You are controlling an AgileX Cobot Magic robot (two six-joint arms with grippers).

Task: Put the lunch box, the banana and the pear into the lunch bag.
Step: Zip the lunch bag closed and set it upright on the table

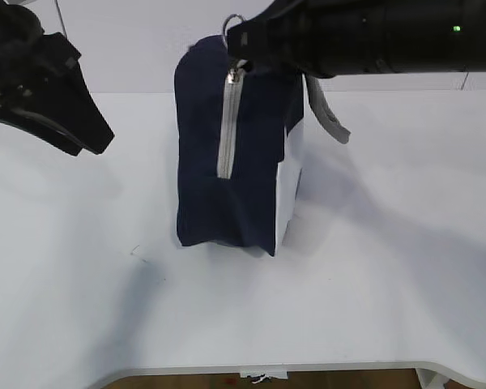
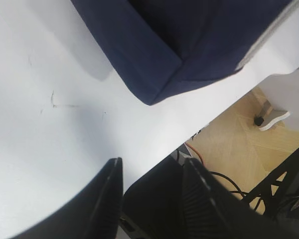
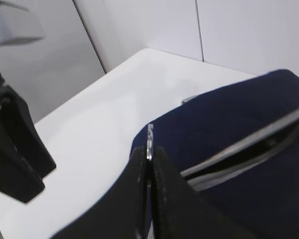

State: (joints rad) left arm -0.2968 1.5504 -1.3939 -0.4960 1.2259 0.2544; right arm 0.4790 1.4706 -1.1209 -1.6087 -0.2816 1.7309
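Observation:
The navy-blue lunch bag [image 1: 239,154] hangs from my right gripper above the white table [image 1: 243,308], its grey zipper [image 1: 228,126] running down the front and partly open along the top in the right wrist view [image 3: 239,149]. My right gripper [image 1: 239,36] is at the bag's top, shut on the metal ring pull [image 3: 150,142], which sticks out between the fingertips. My left gripper [image 1: 85,134] hangs open and empty above the table, left of the bag; the bag's bottom corner shows in the left wrist view [image 2: 154,74]. The lunch box, banana and pear are out of view.
A grey webbing handle [image 1: 328,117] hangs off the bag's right side. The table's front edge [image 2: 189,124] shows in the left wrist view, with floor and cables beyond. A wall stands behind the table.

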